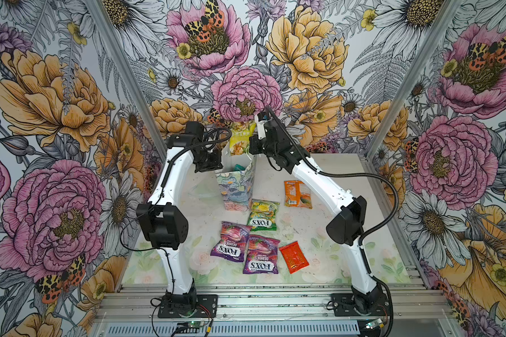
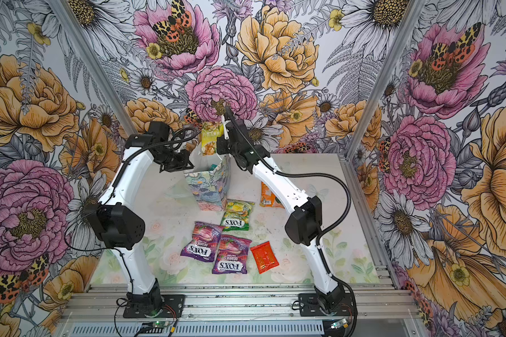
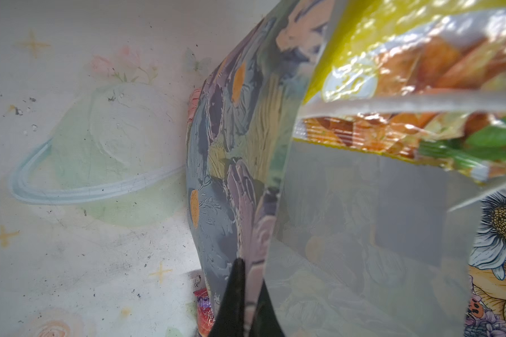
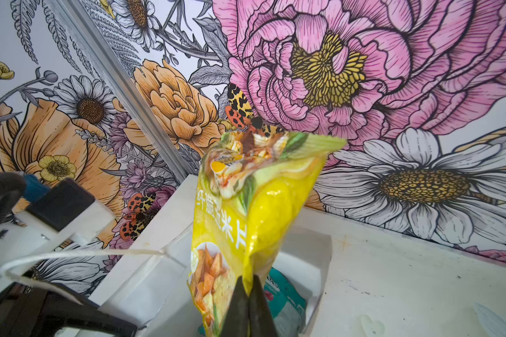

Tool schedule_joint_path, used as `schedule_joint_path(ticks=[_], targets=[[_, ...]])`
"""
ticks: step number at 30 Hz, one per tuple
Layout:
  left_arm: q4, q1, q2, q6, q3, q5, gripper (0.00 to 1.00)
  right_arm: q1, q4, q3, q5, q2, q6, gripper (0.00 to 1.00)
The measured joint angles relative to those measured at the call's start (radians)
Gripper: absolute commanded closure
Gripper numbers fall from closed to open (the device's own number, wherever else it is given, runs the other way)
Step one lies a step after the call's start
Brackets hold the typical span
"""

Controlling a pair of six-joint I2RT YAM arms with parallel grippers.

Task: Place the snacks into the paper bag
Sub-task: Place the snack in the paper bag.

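Observation:
The paper bag (image 1: 235, 189) stands upright mid-table, with its white inside showing. My left gripper (image 3: 250, 280) is shut on the bag's near wall (image 3: 231, 146) at the rim. Just above the bag's mouth hangs a yellow packet (image 1: 240, 138), and my right gripper (image 4: 248, 281) is shut on its side edge. A teal packet (image 4: 285, 294) lies inside the bag. Loose snacks lie on the table in front: a green FOX'S packet (image 1: 262, 216), two purple FOX'S Berries packets (image 1: 231, 246) (image 1: 262, 259), a small red packet (image 1: 294, 256) and an orange packet (image 1: 297, 194).
The bag's thin white cord handle (image 4: 85, 253) hangs out towards my left arm. Flower-printed walls close in the back and both sides. An aluminium rail (image 1: 260, 303) with both arm bases runs along the table's front edge.

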Motion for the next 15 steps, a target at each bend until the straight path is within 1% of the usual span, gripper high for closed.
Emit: schedule_joint_path(ticks=[15], targets=[[0.0, 0.008, -0.001, 0.0, 0.0, 0.003, 1.0, 0.007, 0.0, -0.011, -0.06, 0.012, 0.056, 1.0]])
